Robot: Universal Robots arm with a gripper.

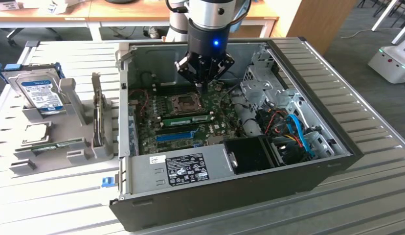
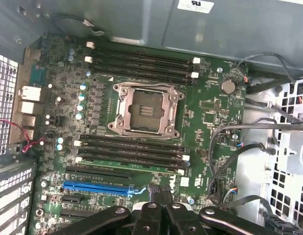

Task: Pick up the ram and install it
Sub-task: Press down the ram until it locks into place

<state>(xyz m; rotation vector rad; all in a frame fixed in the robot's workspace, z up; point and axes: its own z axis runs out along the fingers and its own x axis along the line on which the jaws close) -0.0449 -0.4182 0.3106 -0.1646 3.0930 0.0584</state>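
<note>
At the exterior view's left, a grey rack (image 1: 75,100) on the counter (image 1: 375,196) holds the hard drive (image 1: 40,93), with a thin green board (image 1: 51,146) lying near it. To the right is the open case (image 1: 255,188). The ram (image 1: 187,119) is inside it, lying along a slot on the motherboard (image 1: 219,105), between the CPU socket (image 1: 187,102) and the blue slot (image 1: 173,135). My jaws (image 1: 199,84) hang above the board just beyond the socket, pinched together and holding nothing. I judge that the stick is already placed and the work in hand is seating it. That goes best with a straight downward push spread evenly along the top edge, so neither end rides up and both end latches close. Further right, blue and orange cables (image 1: 297,129) bunch by the drive bay, well clear of me. The exterior view shows my height over the board and the rack outside the case. The wrist view instead looks straight down. There the ram (image 2: 131,167) is a pale green edge in the slot of its bank nearest the blue slot, and the other slots are dark and bare. I cannot tell from either view whether the latches have closed.
</note>
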